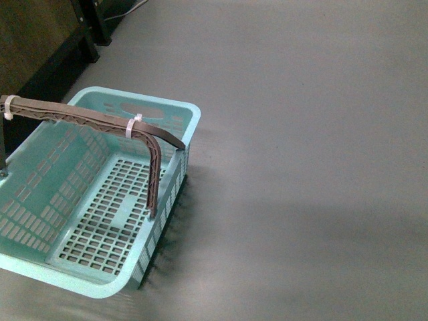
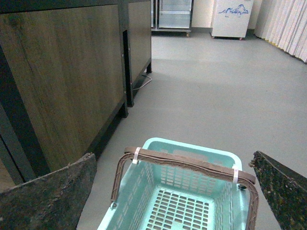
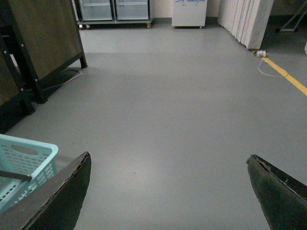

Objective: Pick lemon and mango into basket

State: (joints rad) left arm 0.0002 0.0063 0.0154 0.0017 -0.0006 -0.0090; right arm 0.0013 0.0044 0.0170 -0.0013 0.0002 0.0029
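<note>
The light teal basket [image 1: 40, 194] with slotted sides stands on the grey floor at the left of the front view, and nothing lies in it. Its brown handles [image 1: 87, 120], bound with white zip ties, stand upright. It also shows in the left wrist view [image 2: 192, 158] and at the edge of the right wrist view [image 3: 24, 153]. My left gripper [image 2: 172, 165] is open above the basket, empty. My right gripper [image 3: 168, 163] is open and empty over bare floor to the right of the basket. The lemon and the mango are out of view.
Dark wood-panelled cabinets on black legs [image 2: 62, 81] stand to the left of the basket. Glass-door fridges [image 3: 115, 9] and a white chest freezer [image 2: 232, 19] stand at the far wall. A curtain [image 3: 244, 19] and a yellow floor line [image 3: 288, 76] lie to the right.
</note>
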